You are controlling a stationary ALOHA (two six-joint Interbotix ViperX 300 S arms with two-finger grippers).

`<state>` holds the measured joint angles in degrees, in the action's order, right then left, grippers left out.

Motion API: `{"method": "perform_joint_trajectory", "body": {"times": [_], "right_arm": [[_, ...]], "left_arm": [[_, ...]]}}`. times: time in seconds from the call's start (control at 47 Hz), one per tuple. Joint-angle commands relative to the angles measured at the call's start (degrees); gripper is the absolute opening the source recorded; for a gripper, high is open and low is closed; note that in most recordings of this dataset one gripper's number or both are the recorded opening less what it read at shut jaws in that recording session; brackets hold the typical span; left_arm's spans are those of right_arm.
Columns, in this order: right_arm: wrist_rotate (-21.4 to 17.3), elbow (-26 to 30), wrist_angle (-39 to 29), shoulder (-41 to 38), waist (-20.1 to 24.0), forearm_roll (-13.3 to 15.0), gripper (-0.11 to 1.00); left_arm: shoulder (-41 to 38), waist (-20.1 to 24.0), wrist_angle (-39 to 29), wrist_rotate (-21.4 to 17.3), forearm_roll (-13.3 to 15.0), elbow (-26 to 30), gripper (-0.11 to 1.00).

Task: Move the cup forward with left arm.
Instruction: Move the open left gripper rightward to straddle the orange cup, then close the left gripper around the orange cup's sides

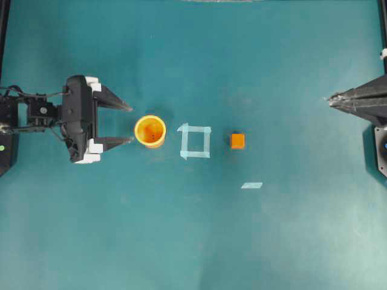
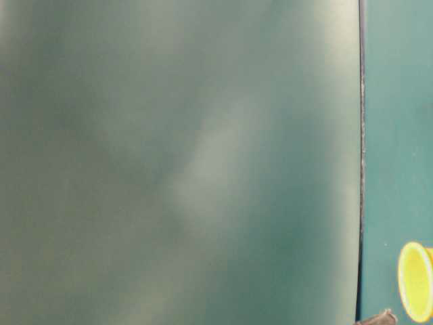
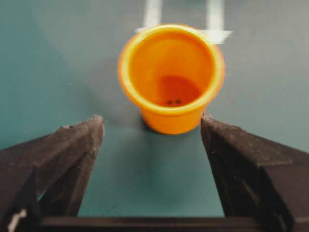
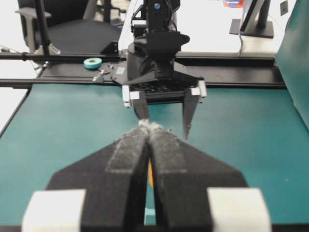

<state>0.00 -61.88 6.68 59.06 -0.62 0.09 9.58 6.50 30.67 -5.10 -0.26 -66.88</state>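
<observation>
Two black fingers (image 3: 72, 154) of the left gripper (image 3: 152, 121) fill the foreground of the left wrist view, spread wide apart with bare teal mat (image 3: 58, 63) between them. The cup (image 3: 171, 77) stands upright just beyond their tips, a little right of the gap's middle and not between them, its dark orange floor showing (two small dark specks sit on it).

From overhead, the left gripper (image 1: 129, 125) points across the table with its jaws open; the cup (image 1: 150, 131) sits just past the fingertips, nearer the lower finger (image 1: 115, 142) than the upper one, with a sliver of mat showing between tip and rim. Beyond the cup, on the side away from the fingers, lies a square of pale tape (image 1: 195, 141), then an orange cube (image 1: 237, 141), both in line with the cup. A loose strip of tape (image 1: 251, 185) lies off that line, near the cube.

The right gripper (image 1: 331, 101) rests at the far edge, well apart from the cup, its fingers (image 4: 128, 154) pressed together on nothing. The table-level view is mostly blur, with only the cup's rim (image 2: 414, 281) clear at its corner.
</observation>
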Motion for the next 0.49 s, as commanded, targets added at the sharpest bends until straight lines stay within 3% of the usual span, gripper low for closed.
{"method": "perform_joint_trajectory", "body": {"times": [0.0,0.468], "right_arm": [[0.0,1.8,0.2,-0.2,-0.1,-0.1,0.0],[0.1,1.9,0.2,-0.2,-0.1,0.0,0.0]], "left_arm": [[-0.3,0.2,-0.4,0.1,-0.1,1.2,0.8],[-4.1,-2.5,-2.5,0.8,0.0,4.3,0.82]]}}
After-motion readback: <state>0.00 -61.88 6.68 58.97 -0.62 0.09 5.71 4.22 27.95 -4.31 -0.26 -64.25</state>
